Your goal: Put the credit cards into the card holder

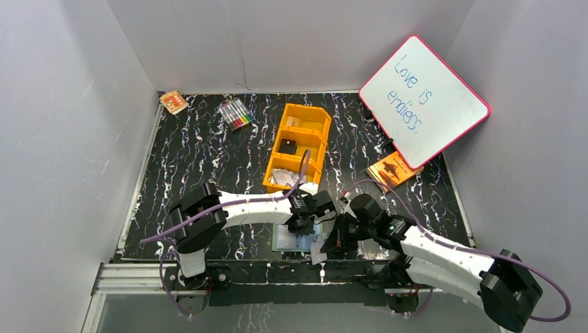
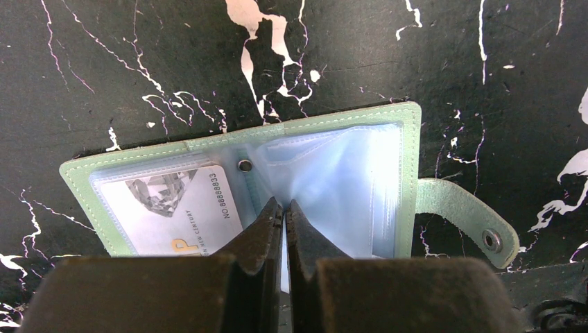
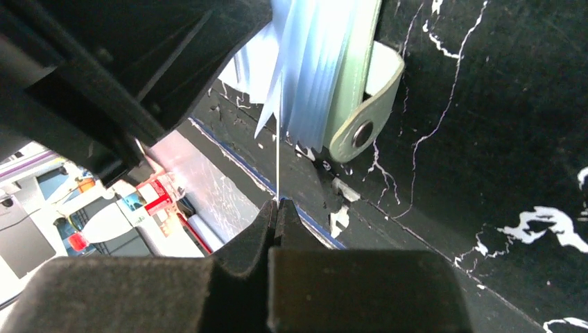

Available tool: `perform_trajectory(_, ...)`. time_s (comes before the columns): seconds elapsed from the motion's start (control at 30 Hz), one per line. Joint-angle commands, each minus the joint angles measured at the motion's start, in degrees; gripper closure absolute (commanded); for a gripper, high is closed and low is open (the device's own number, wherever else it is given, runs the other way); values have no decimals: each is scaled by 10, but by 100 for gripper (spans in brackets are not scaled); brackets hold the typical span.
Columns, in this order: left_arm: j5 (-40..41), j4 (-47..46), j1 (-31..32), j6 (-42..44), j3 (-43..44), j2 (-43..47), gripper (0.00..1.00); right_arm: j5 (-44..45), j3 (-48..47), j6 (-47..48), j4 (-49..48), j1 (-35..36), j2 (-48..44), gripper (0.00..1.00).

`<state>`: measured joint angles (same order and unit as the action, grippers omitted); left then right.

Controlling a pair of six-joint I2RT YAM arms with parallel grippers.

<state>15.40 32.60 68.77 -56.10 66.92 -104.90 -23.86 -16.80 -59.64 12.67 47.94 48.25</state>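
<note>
- We see the card holder (image 2: 347,180) lying open and flat on the black marbled table (image 2: 139,55), close to the near edge and between the two grippers. Its green cover faces down and its clear pockets face up.
- Its strap (image 2: 461,211) sticks out to one side with a snap at its end.
- One stored card (image 2: 173,208) sits in a clear pocket; we read "NEW CENTURY" and a number on it.
- The left gripper (image 2: 284,208) has its jaws pressed together, with the tips over the middle of the open pockets. We cannot tell whether a clear leaf is pinched between them.
- The right gripper (image 3: 279,205) is clenched on a held card (image 3: 277,159), which we see edge-on as a thin white line. It runs from the fingertips up to the fanned clear leaves; whether it is inside a pocket, we cannot tell.
- Beyond the holder stands the orange tray (image 1: 315,114), with pale cards (image 1: 283,177) in its nearest compartment and a small black item (image 1: 288,147) in the middle one.
- Farther back lie a bunch of markers (image 1: 236,114) and a small orange pack (image 1: 173,102).
- On the right, a whiteboard (image 1: 423,100) reading "Love is endless" leans tilted above an orange booklet (image 1: 394,168).
</note>
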Motion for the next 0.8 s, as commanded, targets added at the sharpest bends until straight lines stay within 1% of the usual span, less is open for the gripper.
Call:
perform_trajectory(0.0,-4,12,5,0,-36,-64,100,-16,3,12,-79,-3,45,100)
perform_trajectory(0.03,-1,17,5,2,-31,-60,97,-17,-1,17,-86,-3,56,100)
perform_trajectory(0.2,20,47,5,12,-4,-41,75,-19,-9,29,-106,-3,93,100)
perform_trajectory(0.43,30,68,5,26,28,-19,52,-21,-18,37,-121,-3,129,100)
perform_trajectory(0.53,31,76,5,29,39,-8,46,-21,-25,37,-121,-3,132,100)
perform_trajectory(0.77,30,94,5,28,57,41,39,-15,-40,41,-112,-3,126,100)
